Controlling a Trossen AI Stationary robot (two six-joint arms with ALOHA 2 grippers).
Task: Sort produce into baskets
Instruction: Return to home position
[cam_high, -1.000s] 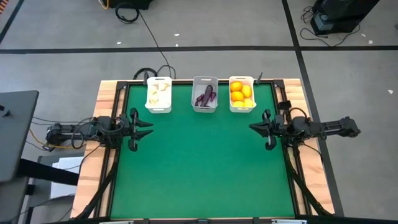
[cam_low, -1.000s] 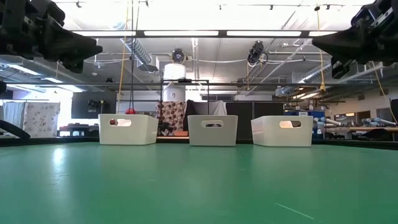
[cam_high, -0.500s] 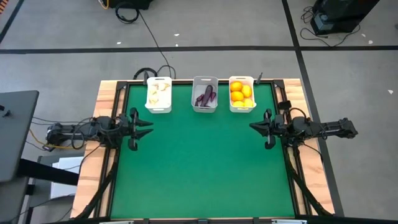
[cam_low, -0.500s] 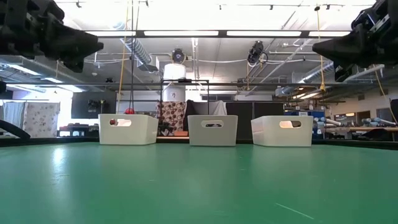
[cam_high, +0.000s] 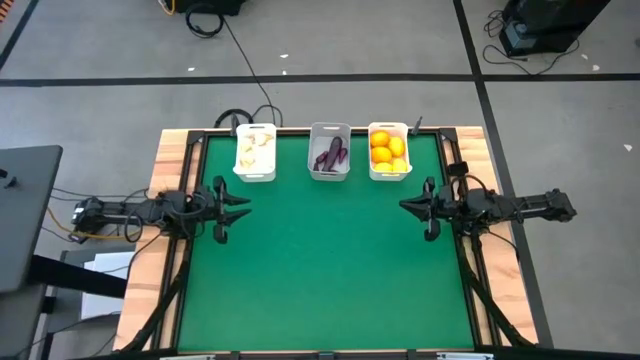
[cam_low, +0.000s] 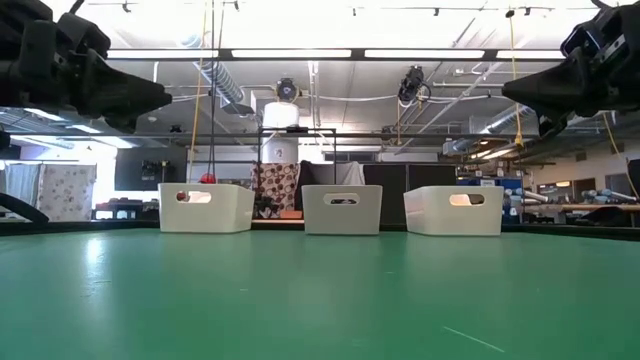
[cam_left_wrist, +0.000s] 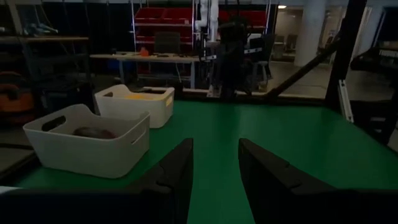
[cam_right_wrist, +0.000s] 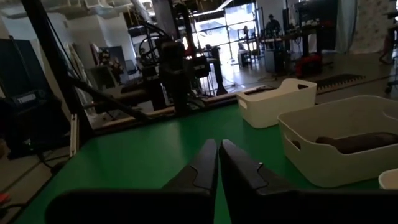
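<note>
Three baskets stand in a row at the table's far edge. The left white basket (cam_high: 255, 152) holds off-white garlic bulbs. Dark purple eggplants lie in the middle greyish basket (cam_high: 330, 152), and yellow-orange citrus fruits fill the right white basket (cam_high: 389, 150). My left gripper (cam_high: 243, 204) hovers over the table's left side, pointing level toward the middle; it is open with nothing between its fingers (cam_left_wrist: 216, 168). My right gripper (cam_high: 404, 207) hovers over the right side, pointing level toward the middle, and is shut (cam_right_wrist: 218, 158) and holds nothing.
The green mat (cam_high: 320, 270) spreads from the baskets to the near edge. Wooden boards (cam_high: 165, 160) and dark frame rails border the table's left and right sides. Cables lie on the floor beyond the far edge.
My left gripper has sunk a little and edged toward the table's middle. My right gripper has tipped slightly, its fingertips dipping. The baskets and produce have stayed where they were.
</note>
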